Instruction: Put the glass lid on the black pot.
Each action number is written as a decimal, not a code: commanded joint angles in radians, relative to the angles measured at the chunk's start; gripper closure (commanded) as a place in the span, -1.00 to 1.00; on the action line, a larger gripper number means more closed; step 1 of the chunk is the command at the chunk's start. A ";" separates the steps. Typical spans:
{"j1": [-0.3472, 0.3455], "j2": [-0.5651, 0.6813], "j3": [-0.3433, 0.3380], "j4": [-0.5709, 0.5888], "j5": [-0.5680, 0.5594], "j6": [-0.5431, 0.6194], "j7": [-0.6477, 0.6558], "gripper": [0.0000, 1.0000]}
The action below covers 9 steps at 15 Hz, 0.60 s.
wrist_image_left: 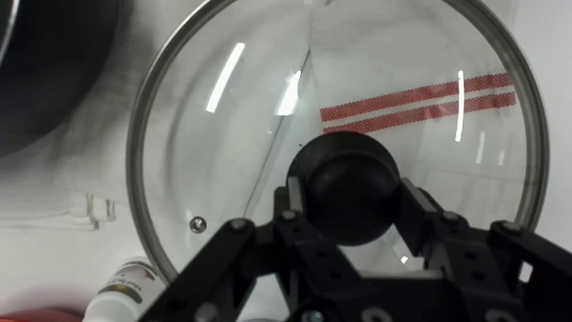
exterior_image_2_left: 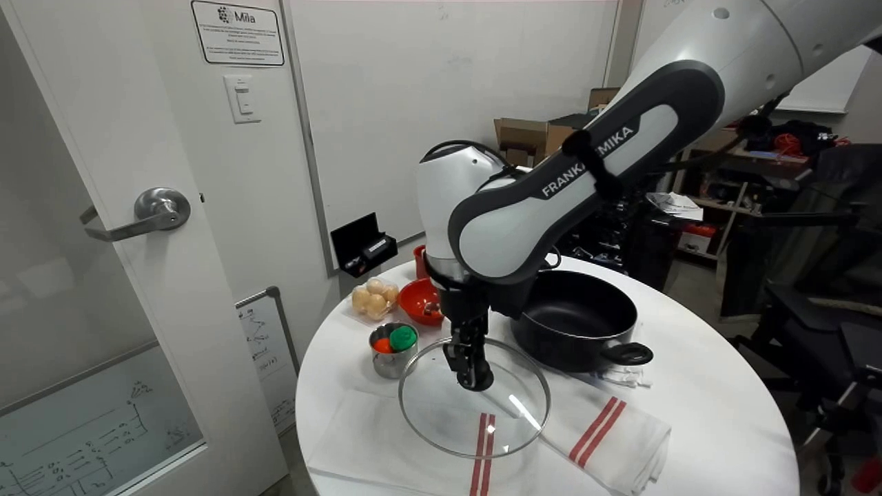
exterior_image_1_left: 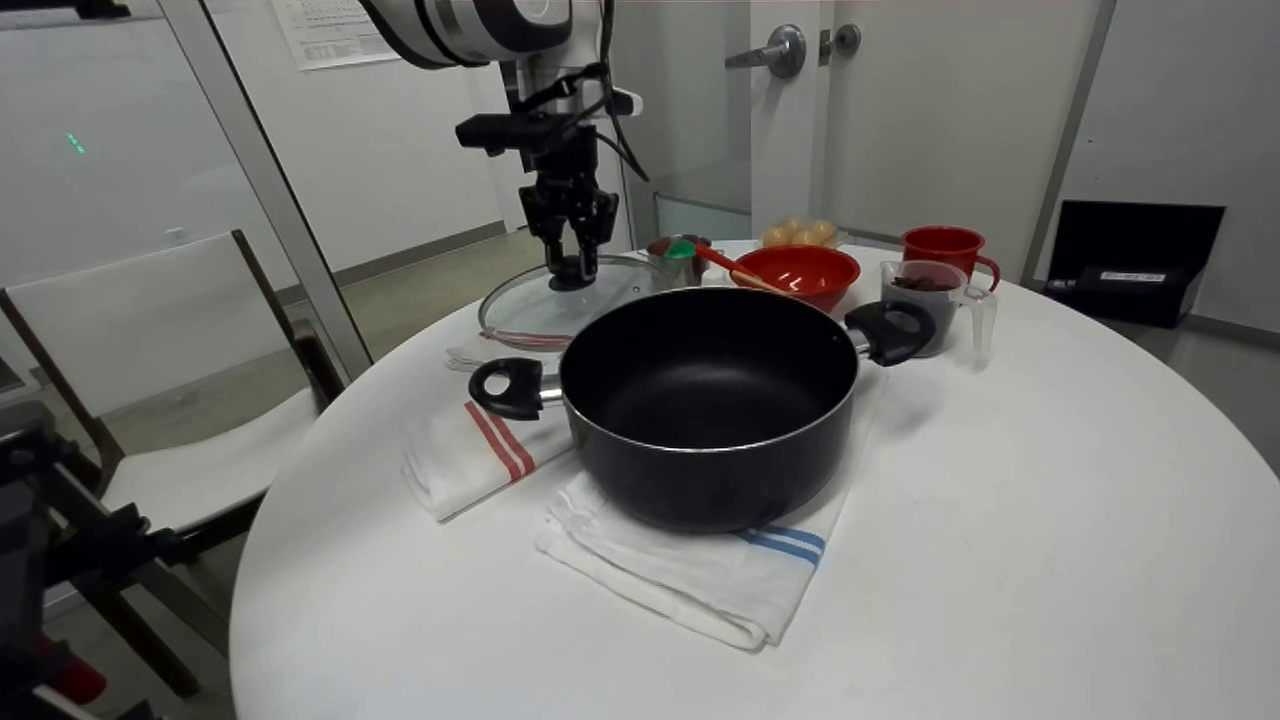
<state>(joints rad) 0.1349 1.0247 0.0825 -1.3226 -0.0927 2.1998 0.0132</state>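
Note:
The black pot point(exterior_image_1_left: 715, 485) stands uncovered on a folded towel. It also shows in an exterior view point(exterior_image_2_left: 561, 344) and at the left edge of the wrist view point(wrist_image_left: 44, 80). The transparent glass lid point(exterior_image_1_left: 525, 305) lies beside the pot, over red-striped towels, and also shows in an exterior view point(exterior_image_2_left: 441, 417) and the wrist view point(wrist_image_left: 223, 152). I cannot tell whether it touches the towels. My gripper point(exterior_image_1_left: 572, 262) points down at the lid's centre. In the wrist view its fingers point(wrist_image_left: 351, 192) press both sides of the lid's black knob point(wrist_image_left: 351, 223).
A metal cup point(exterior_image_2_left: 393, 364) with red and green items stands close by the lid's rim. A white bottle point(wrist_image_left: 123, 290) lies near the rim too. A red bowl point(exterior_image_1_left: 810, 275), egg-like balls point(exterior_image_1_left: 800, 233), a red mug point(exterior_image_1_left: 945, 245) and a measuring cup point(exterior_image_1_left: 925, 325) stand behind the pot.

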 commanded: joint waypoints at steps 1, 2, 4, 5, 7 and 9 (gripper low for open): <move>0.010 -0.139 -0.008 -0.139 0.008 0.003 0.006 0.50; 0.012 -0.163 -0.009 -0.158 0.010 -0.006 0.014 0.50; 0.012 -0.216 -0.009 -0.201 0.019 -0.019 0.035 0.50; 0.014 -0.241 -0.011 -0.220 0.024 -0.026 0.055 0.50; 0.013 -0.289 -0.012 -0.257 0.035 -0.039 0.089 0.50; 0.012 -0.326 -0.015 -0.284 0.052 -0.060 0.132 0.50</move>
<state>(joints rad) 0.1392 0.8044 0.0821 -1.5145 -0.0768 2.1701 0.0868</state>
